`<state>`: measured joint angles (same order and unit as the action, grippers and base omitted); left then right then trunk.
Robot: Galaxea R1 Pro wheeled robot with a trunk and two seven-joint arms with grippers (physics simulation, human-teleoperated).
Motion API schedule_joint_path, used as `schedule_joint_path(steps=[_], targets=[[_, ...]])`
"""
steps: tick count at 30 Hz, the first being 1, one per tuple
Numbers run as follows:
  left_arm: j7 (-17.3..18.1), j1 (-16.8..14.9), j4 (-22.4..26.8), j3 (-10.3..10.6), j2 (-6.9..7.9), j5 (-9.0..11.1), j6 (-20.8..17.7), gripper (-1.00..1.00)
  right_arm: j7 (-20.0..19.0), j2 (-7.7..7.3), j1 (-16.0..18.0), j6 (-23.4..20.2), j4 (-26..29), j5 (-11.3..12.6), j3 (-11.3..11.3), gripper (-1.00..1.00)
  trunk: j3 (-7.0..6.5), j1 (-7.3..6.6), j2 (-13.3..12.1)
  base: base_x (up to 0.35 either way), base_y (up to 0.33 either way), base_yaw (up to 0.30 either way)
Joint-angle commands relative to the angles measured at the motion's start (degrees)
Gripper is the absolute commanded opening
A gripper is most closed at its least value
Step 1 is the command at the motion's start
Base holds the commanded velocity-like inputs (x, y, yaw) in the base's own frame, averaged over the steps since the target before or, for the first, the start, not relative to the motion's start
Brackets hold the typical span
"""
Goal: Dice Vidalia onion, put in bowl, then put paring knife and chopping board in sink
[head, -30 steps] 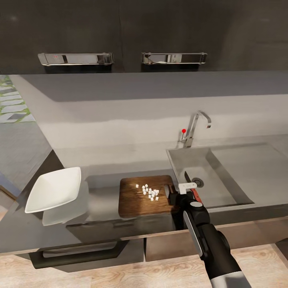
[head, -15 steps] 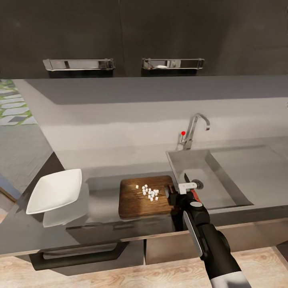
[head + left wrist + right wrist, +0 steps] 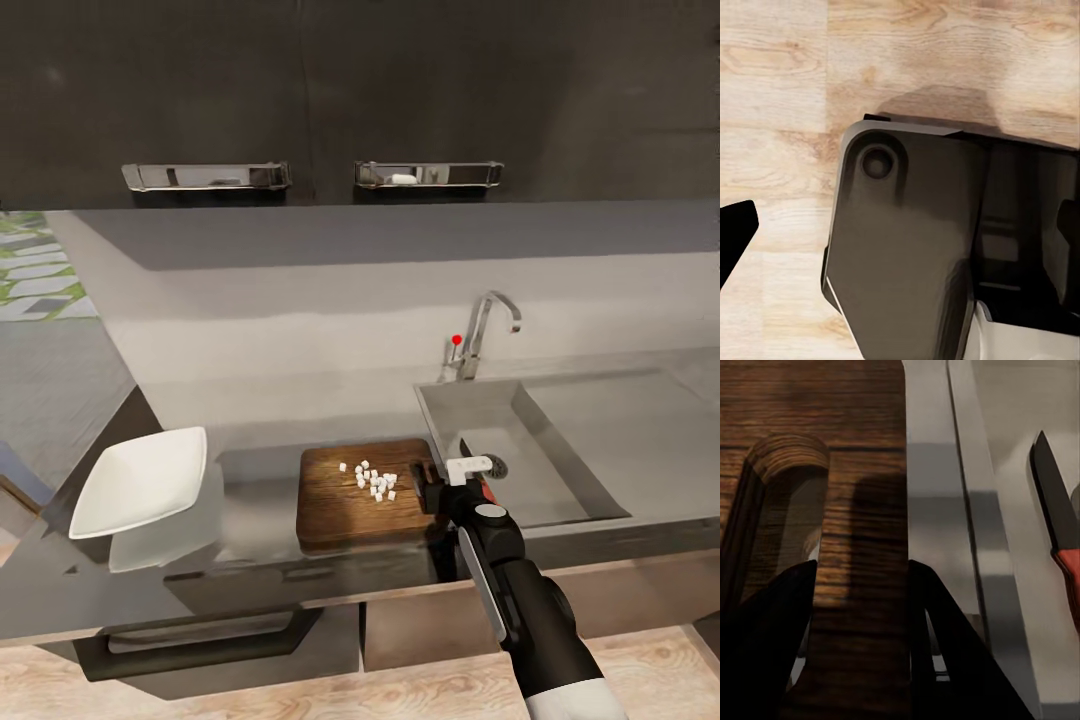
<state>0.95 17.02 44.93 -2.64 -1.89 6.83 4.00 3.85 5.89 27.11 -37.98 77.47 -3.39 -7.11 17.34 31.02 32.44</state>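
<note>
Chopping board (image 3: 362, 493) held level just above countertop (image 3: 250, 480) by right gripper, handle end toward sink (image 3: 520, 450). Diced onion (image 3: 372, 481) sitting as white cubes on board. Paring knife (image 3: 1059, 536) resting in basin. White bowl (image 3: 140, 480) sitting well apart from board.

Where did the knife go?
The knife lies in the sink, just past the right end of the board. In the head view it sits right behind the right gripper, which straddles the board's handle end.
</note>
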Motion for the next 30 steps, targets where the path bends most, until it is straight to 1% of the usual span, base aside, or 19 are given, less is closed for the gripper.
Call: schedule_joint_path(steps=[1,11,26,30], targets=[[0.1,0.0,0.1,-0.1,-0.04,0.6,0.0,1.0,0.1,0.0,0.0,-0.3,0.0,-0.3,-0.1,-1.0,-0.02,0.03,0.1,-0.015,0.0,0.0],[0.1,0.0,0.1,-0.1,-0.03,0.6,0.0,1.0,0.1,-0.03,0.0,-0.3,0.0,-0.2,-0.1,-1.0,-0.94,0.03,0.1,-0.224,0.054,0.0],[0.1,0.0,0.1,-0.1,-0.03,0.6,0.0,1.0,0.0,-0.08,0.0,-0.4,0.1,-0.2,0.0,-1.0,-2.32,0.03,0.1,-0.013,0.006,0.0],[0.1,0.0,0.1,-0.1,-0.04,0.6,0.0,1.0,0.0,-0.08,0.0,-1.2,0.1,-0.2,0.0,-1.0,-2.69,0.03,0.1,-0.07,0.066,0.0]])
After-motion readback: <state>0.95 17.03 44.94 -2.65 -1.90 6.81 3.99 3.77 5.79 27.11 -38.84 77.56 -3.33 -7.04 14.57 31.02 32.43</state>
